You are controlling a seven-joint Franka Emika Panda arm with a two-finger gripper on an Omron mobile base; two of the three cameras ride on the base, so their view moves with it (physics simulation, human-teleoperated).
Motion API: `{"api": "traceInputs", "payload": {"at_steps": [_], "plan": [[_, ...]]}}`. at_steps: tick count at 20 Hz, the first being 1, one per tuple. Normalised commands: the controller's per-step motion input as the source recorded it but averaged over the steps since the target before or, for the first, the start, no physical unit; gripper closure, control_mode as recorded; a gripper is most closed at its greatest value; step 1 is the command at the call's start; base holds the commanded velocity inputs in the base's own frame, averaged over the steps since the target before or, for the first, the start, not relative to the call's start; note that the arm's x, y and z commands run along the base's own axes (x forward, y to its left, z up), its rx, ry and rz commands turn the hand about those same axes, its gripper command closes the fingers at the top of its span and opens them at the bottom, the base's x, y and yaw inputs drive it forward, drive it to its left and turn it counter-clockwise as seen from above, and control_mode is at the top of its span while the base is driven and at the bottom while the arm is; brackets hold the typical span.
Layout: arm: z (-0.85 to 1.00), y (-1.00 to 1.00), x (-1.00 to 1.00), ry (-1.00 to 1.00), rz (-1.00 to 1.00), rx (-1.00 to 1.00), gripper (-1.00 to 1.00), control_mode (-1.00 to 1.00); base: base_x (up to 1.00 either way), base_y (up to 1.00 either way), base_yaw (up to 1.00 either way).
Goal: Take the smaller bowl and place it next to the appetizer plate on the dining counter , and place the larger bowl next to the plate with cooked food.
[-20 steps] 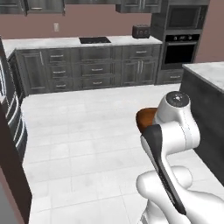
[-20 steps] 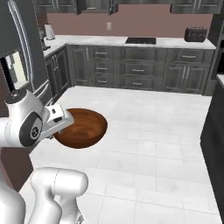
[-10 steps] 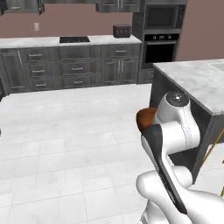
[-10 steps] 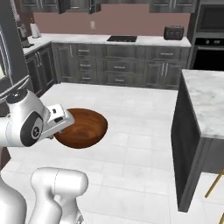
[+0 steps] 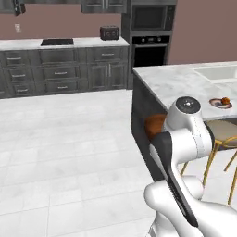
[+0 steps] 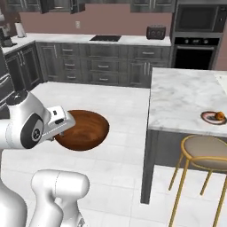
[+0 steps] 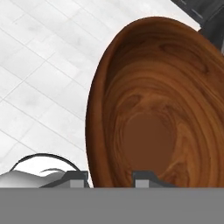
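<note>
My gripper (image 7: 112, 178) is shut on the near rim of the larger bowl (image 7: 162, 109), one fingertip inside and one outside. This deep reddish-brown bowl (image 6: 84, 131) hangs over the tile floor in front of the arm, and its edge (image 5: 155, 126) peeks past the arm in the left base view. To the right stands the dining counter (image 6: 181, 95), a white marble top (image 5: 176, 81) on a dark base. The appetizer plate (image 6: 213, 117) lies near its front edge (image 5: 221, 102), red-rimmed with orange food. The smaller bowl and the plate with cooked food are out of view.
A round stool (image 6: 204, 148) on gold legs stands under the counter's near edge. An inset sink (image 5: 217, 71) sits farther back. The wall counter carries a cooktop (image 6: 105, 38) and toaster (image 5: 109, 32), with an oven (image 5: 149, 46) beside them. White tile floor (image 5: 69, 152) lies open to the left.
The whole picture has shifted as the base moved: the dining counter, plate and stool have come further into view. The bowl stays in the gripper, unmoved relative to the arm.
</note>
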Motion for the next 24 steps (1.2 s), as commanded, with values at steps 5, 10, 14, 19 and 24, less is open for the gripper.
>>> {"api": "traceInputs", "payload": {"at_steps": [5, 10, 14, 19, 24], "plan": [[0.00, 0.00, 0.00, 0.00, 0.00, 0.00, 1.00, 1.00, 0.00, -1.00, 0.05], [0.00, 0.00, 0.00, 0.00, 0.00, 0.00, 1.00, 1.00, 0.00, -1.00, 0.07], [0.00, 0.00, 0.00, 0.00, 0.00, 0.00, 1.00, 1.00, 0.00, -1.00, 0.08], [0.00, 0.00, 0.00, 0.00, 0.00, 0.00, 1.00, 1.00, 0.03, -1.00, 0.06], [0.00, 0.00, 0.00, 0.00, 0.00, 0.00, 1.00, 1.00, 0.11, -1.00, 0.04]]}}
